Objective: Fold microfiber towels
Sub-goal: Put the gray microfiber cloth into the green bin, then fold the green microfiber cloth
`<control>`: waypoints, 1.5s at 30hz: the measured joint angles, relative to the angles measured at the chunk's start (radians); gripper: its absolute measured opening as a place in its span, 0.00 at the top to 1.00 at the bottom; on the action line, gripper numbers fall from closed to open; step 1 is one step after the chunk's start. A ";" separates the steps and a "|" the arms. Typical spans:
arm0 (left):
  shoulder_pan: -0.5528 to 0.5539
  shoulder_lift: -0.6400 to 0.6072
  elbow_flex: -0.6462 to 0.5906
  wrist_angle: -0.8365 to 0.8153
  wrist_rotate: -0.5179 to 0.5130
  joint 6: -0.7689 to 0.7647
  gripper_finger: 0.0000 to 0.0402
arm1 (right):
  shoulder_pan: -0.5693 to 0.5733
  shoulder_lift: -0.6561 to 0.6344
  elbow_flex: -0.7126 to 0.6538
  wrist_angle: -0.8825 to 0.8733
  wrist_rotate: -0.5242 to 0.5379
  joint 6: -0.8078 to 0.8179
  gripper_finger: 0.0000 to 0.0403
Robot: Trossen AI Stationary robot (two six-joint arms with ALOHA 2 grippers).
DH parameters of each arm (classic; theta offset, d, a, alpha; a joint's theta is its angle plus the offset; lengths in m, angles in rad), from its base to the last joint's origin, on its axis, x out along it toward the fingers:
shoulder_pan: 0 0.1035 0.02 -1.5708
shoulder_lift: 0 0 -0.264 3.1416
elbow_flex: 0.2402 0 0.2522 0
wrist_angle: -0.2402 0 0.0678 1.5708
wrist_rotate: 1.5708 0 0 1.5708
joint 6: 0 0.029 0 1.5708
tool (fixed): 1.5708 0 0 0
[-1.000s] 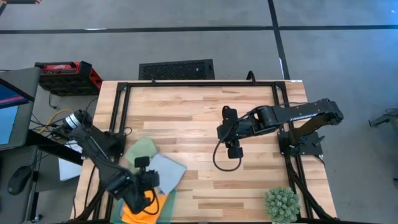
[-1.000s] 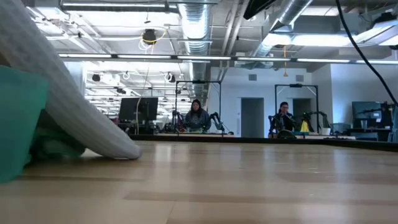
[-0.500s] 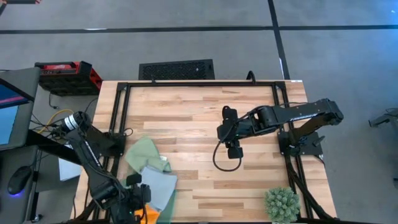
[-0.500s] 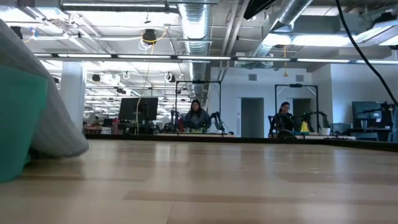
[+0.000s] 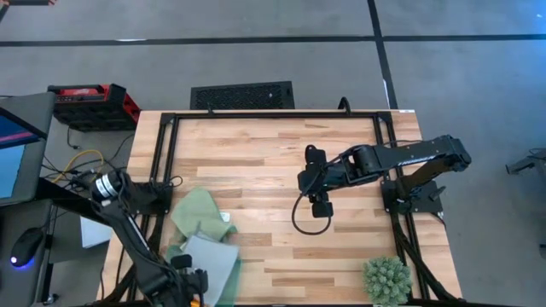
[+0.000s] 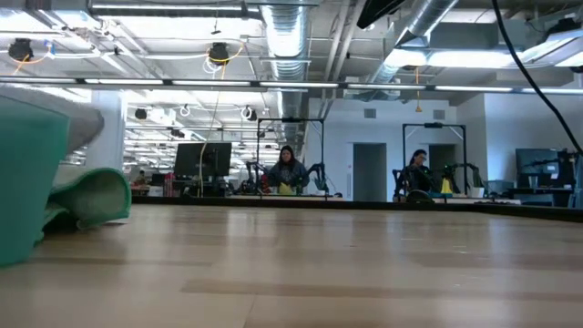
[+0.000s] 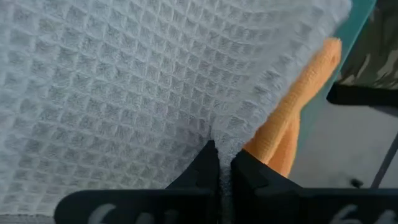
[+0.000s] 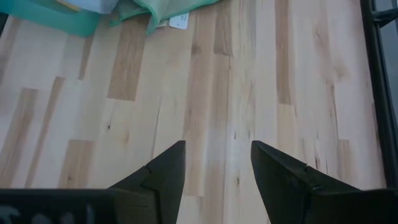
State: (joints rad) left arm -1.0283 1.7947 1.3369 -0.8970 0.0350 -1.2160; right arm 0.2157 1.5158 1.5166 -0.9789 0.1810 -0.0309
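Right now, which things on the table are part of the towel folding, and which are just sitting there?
Part of the job:
- grey-blue towel, pinched in the left claw
- orange towel, beside it
- light green towel, crumpled on the table
- right claw, open over bare wood, waiting

Just lying about:
- green tray
- spiky plant

Grey floor (image 5: 256, 60) with dark seam lines surrounds the wood table (image 5: 273, 153); a black floor vent (image 5: 242, 95) lies just beyond its far edge, a red case (image 5: 90, 104) near the far-left corner. Low view: open ceiling with ducts (image 6: 290, 36) and strip lights (image 6: 228, 83). Two seated people (image 6: 288, 171) at far benches, a monitor (image 6: 202, 162) nearby.
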 joint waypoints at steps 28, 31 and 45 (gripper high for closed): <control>-0.003 0.005 0.000 0.077 0.035 -0.133 0.89 | 0.059 0.000 0.000 0.017 -0.113 0.008 0.49; -0.005 0.005 0.000 0.077 0.004 -0.138 0.85 | 0.059 0.000 0.000 0.022 -0.112 0.008 0.49; 0.011 0.006 0.000 0.076 0.083 -0.126 0.64 | 0.059 0.000 0.000 0.023 -0.109 0.006 0.49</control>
State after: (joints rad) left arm -1.0177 1.8004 1.3373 -0.8207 0.1183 -1.3421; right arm 0.2745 1.5162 1.5166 -0.9562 0.0719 -0.0254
